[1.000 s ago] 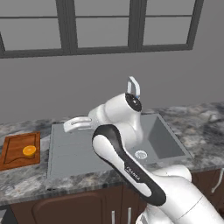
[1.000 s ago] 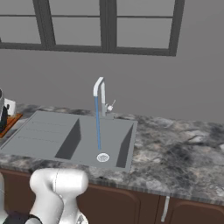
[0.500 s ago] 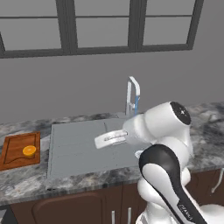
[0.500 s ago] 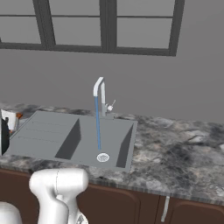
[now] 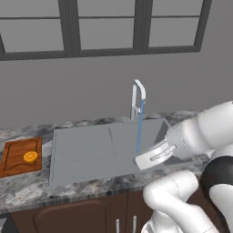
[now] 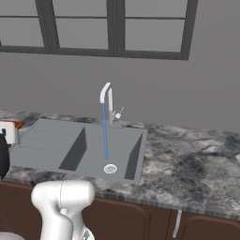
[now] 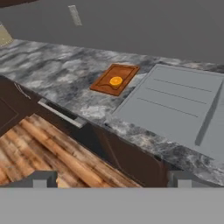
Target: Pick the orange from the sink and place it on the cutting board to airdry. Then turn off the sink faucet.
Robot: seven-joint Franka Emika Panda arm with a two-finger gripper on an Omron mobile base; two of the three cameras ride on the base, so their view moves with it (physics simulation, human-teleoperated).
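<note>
The orange [image 5: 30, 157] lies cut face up on the reddish-brown cutting board [image 5: 18, 164], left of the grey sink [image 5: 82, 150]. The hand view holds the same orange [image 7: 116, 81] on the board [image 7: 124, 70], far off beside the sink's ribbed drainboard [image 7: 175, 103]. My gripper [image 7: 111, 180] hangs out past the counter's front edge, open, with nothing between its fingertips [image 7: 41, 178]. The sink faucet [image 5: 138, 95] is running: a blue stream [image 6: 105, 136] falls to the silver drain [image 6: 109, 168]. Its small lever [image 6: 118, 114] sticks out on the right side.
My white arm [image 5: 200, 132] crosses the sink's front right corner. Marbled counter [image 6: 187, 164] runs right of the basin. Dark cabinet fronts with a bar handle [image 7: 61, 113] stand below the counter, above a wooden floor [image 7: 48, 153]. A grey wall with windows rises behind.
The arm has swung right from over the drainboard to the sink's front right. The orange stays on the board and the water keeps running.
</note>
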